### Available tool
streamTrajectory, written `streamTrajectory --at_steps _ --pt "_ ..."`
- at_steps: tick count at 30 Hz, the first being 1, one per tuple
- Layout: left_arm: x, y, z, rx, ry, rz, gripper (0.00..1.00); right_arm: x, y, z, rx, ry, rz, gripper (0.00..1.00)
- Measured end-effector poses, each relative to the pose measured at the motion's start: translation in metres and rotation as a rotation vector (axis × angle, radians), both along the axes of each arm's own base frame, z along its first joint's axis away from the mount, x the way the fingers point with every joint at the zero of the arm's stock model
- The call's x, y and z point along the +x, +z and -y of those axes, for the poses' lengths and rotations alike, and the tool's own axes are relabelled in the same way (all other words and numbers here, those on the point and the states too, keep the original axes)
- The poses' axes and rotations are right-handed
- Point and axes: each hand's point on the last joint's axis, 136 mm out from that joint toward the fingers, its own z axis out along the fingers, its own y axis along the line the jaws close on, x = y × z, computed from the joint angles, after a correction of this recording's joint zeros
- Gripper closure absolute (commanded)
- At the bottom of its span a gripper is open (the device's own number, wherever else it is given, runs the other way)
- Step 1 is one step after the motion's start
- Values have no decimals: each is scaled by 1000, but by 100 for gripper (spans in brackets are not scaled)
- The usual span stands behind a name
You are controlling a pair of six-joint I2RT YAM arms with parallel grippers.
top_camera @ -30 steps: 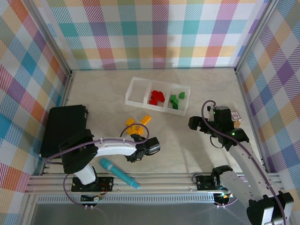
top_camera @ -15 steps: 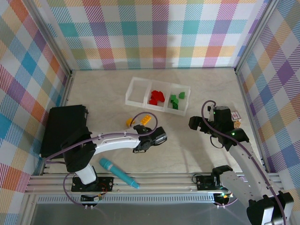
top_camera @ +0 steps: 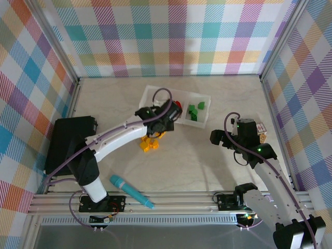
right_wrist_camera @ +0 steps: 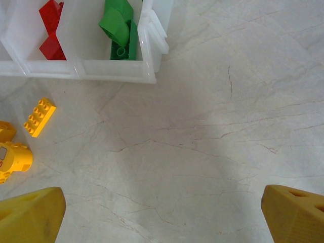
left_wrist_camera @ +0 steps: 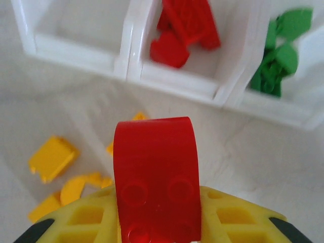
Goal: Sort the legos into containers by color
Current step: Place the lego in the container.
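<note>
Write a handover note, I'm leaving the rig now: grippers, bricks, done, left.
Left gripper: shut on a red brick, close to the white tray.
Right gripper: open, holding nothing, over bare table.
Done: red bricks in the middle compartment, green bricks in the right one.
Left: drop the held brick with the reds; move the yellow bricks off the table, probably into the left compartment.

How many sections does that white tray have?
3, in a row: the left one shows no bricks, the middle one holds red bricks, the right one holds green bricks.
</note>
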Motion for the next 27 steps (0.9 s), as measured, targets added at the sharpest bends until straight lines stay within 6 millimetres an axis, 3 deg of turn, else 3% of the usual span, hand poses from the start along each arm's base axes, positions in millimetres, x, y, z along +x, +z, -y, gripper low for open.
streamTrajectory --at_steps 6,14,20,25,27 --pt "70 8 25 -71 -52 20 86 -5 3 1 4 -2 6 1" --pt "117 -37 48 -167 -79 -77 93 -5 2 1 3 -2 3 1" --pt "123 -83 54 -190 -77 -168 89 -4 -2 -2 15 4 -23 1" --pt "123 -97 55 -182 -74 -190 78 -5 -2 -5 28 18 -26 1" --pt "123 -100 54 -180 -70 -195 68 -5 -3 -6 30 20 -29 1"
